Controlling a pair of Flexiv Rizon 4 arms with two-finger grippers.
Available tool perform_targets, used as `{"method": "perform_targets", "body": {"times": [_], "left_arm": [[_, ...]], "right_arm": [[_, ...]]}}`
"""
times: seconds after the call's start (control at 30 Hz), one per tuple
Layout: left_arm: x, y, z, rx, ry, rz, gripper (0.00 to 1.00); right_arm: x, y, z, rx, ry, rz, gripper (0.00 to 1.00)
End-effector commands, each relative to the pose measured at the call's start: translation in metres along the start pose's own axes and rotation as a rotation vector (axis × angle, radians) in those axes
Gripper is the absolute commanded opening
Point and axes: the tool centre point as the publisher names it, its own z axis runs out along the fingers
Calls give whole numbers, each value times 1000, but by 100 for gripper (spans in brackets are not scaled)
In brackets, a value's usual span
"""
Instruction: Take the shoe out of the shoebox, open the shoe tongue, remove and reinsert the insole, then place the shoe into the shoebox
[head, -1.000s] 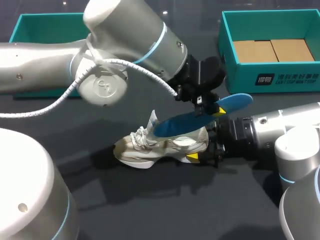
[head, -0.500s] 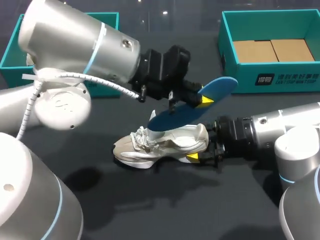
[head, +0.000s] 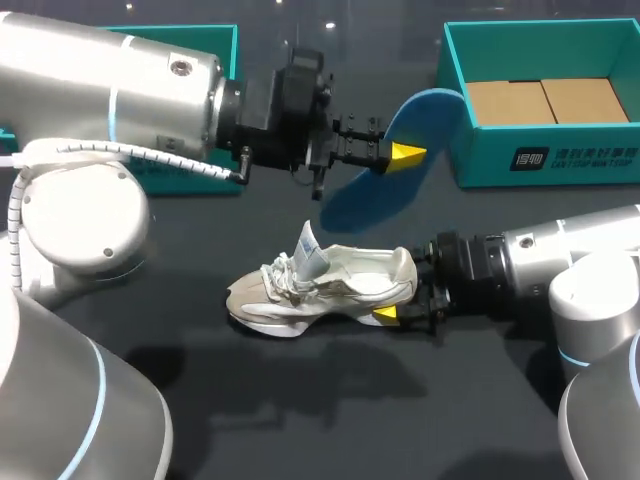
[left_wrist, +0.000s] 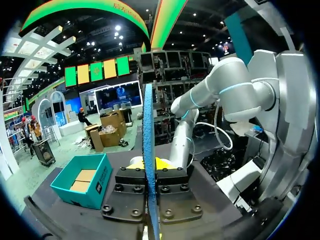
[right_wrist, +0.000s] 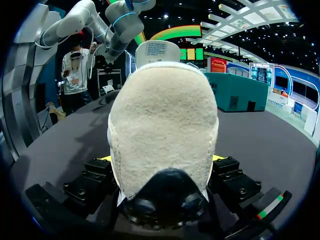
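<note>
Blue insole is up in the air, pinched between the yellow tips of the left gripper, so those fingers are clamped on it from both sides. In the left wrist view it runs edge-on straight up between them. It hangs above the cream-white shoe without touching it. The shoe sits on its sole on the dark table, toe toward the left arm's side, tongue standing up. The right gripper has the heel squeezed between its fingers, one on each side, and the right wrist view is mostly fuzzy heel. The teal shoebox is at the far right, well apart from the shoe, with cardboard in its bottom.
</note>
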Motion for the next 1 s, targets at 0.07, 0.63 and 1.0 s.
{"method": "perform_targets", "body": {"times": [0.07, 0.63, 1.0], "left_arm": [[8, 5, -18, 67, -2, 3, 0], [37, -13, -42, 136, 48, -198, 0], [55, -23, -62, 367, -34, -436, 0]], "right_arm": [[2, 1, 0, 4, -1, 0, 0], [2, 1, 0, 4, -1, 0, 0], [2, 1, 0, 4, -1, 0, 0]]}}
